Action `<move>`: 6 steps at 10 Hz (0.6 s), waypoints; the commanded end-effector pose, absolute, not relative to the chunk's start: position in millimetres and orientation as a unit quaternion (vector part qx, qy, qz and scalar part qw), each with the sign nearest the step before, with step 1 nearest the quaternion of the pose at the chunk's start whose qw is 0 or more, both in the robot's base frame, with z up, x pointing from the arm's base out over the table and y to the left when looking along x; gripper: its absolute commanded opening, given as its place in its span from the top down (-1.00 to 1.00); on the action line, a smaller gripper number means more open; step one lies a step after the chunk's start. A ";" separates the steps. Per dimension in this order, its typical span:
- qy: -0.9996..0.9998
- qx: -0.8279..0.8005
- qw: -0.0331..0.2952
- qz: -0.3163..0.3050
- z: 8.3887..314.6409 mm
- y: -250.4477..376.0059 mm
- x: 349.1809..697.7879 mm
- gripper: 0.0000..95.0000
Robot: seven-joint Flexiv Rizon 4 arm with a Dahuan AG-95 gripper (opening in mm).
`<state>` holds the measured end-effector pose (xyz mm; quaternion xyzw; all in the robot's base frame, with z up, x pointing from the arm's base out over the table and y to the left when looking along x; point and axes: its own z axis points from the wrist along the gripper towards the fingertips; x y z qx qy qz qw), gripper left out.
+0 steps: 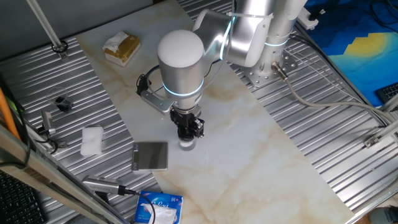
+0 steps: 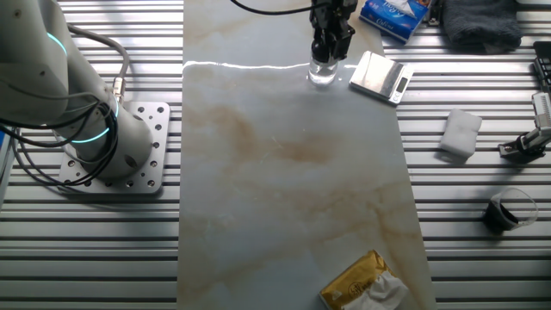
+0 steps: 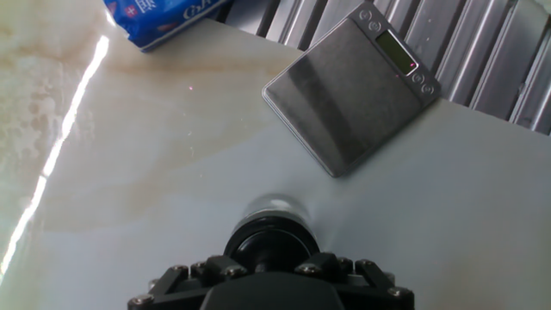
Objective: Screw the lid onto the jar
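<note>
The small clear glass jar (image 1: 187,144) stands upright on the marble tabletop, just right of the grey square plate; it also shows in the other fixed view (image 2: 322,72) and as a blurred rim in the hand view (image 3: 274,209). The black lid (image 3: 269,247) sits on top of the jar, between my fingers. My gripper (image 1: 188,129) points straight down directly over the jar and is shut on the lid; it shows in the other fixed view (image 2: 330,41) too. The lid's knob is hidden by the fingers.
A grey square plate, a scale (image 1: 151,155), lies close left of the jar. A blue packet (image 1: 159,208) lies at the near edge. A white folded cloth (image 1: 91,140), a small black angular part (image 1: 61,102) and a yellow-wrapped package (image 1: 122,47) lie further left.
</note>
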<state>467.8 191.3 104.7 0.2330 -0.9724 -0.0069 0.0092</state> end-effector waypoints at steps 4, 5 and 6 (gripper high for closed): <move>-0.965 0.263 0.011 -0.009 104.8 192.0 468.1 1.00; -0.964 0.264 0.011 -0.009 105.6 192.0 468.0 1.00; -0.964 0.266 0.011 -0.008 106.4 192.1 468.0 1.00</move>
